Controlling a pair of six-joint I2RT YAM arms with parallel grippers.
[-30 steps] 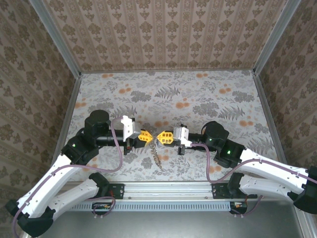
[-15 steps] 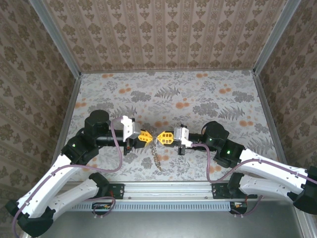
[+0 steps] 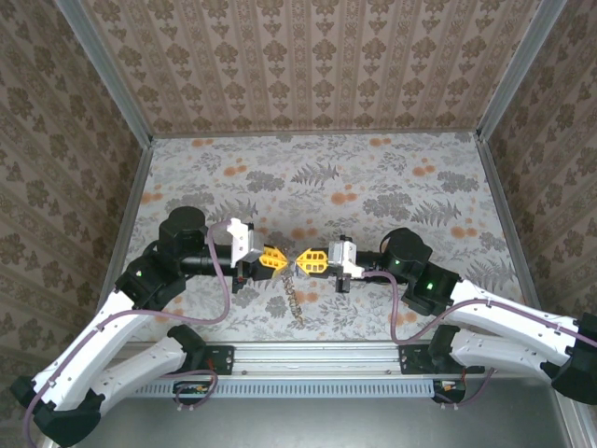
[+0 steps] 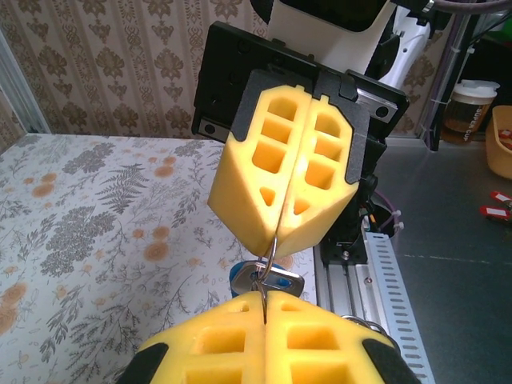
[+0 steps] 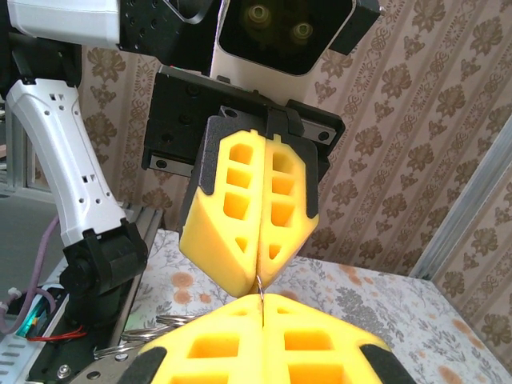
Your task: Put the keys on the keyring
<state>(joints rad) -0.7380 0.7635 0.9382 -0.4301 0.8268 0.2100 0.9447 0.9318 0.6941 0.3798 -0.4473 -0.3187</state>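
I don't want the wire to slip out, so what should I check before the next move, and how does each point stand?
1. Left gripper shut on the wire loop: ok.
2. Right gripper shut on the same loop: ok.
3. Blue key threaded on the loop: cannot tell.
4. Keyring chain hanging clear of the purple cables: ok.

Both my arms bend inward, wrists level. My left gripper (image 3: 280,259) and right gripper (image 3: 301,259) meet tip to tip, jaws pressed together.
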